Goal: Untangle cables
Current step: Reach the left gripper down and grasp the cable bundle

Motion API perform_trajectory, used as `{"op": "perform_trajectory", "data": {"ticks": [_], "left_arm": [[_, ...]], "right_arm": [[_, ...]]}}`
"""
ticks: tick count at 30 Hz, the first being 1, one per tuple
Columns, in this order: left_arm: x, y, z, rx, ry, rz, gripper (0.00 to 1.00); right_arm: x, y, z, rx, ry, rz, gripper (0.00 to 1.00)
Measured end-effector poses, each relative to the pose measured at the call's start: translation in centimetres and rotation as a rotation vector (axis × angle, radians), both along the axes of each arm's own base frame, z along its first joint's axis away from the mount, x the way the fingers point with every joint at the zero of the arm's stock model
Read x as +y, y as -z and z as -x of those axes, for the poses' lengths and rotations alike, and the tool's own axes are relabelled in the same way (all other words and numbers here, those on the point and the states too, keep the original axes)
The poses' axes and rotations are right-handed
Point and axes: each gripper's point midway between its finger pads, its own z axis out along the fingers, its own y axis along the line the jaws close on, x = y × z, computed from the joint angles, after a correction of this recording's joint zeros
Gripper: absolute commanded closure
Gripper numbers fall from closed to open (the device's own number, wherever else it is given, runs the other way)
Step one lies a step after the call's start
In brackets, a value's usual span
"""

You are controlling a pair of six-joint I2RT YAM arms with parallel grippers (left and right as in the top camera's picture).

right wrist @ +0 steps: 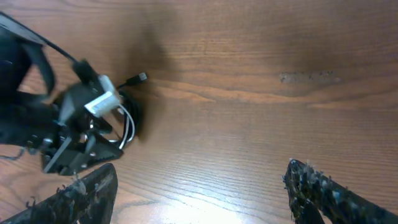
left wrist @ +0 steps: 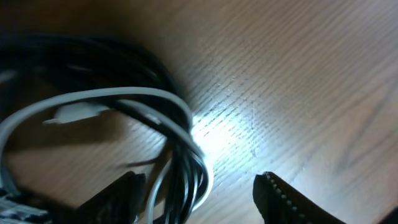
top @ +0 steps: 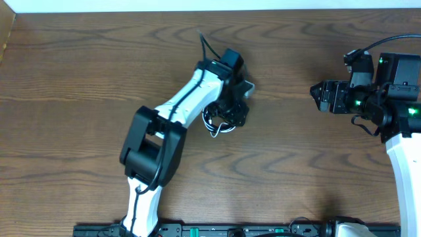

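Half-open left claw (left wrist: pixel 199 182) astride cables (left wrist: pixel 177 134)

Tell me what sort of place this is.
Probably a robotics lab bench: a left arm and a right arm stand at a wooden table, with a tangle of black and white cables as the work piece.

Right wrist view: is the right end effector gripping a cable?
No, the right end effector is spread open over the table, the cables lying well away.

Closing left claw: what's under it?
The black cable and white cable lie tangled between the fingers of the left claw on the table. Overhead, the claw hides most of both.
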Motion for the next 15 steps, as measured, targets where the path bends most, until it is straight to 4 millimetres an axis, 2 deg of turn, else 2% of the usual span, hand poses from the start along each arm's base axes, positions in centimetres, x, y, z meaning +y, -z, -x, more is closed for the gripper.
{"op": "perform_trajectory", "data": {"ticks": [3,5,7,15], "left_arm": [[-0.6,1.2,0.7,0.013,0.021,-0.029,0.52],[-0.8,2.0,0.7,-0.001,0.005,-0.07,0.64],[-0.8,2.2,0.4,-0.022,-0.022,-0.102,0.7],[-0.8,2.5,-1.3,-0.103,-0.113,-0.153,0.7]], "right_arm": [[0.0,0.4,0.0,0.019,0.001,-0.001,0.15],[0.0,0.9,0.0,0.036,0.001,-0.003,0.14],[0.0,1.1,0.0,0.045,0.001,-0.003,0.14],[-0.1,1.2,0.0,0.05,0.003,-0.001,0.12]]}}
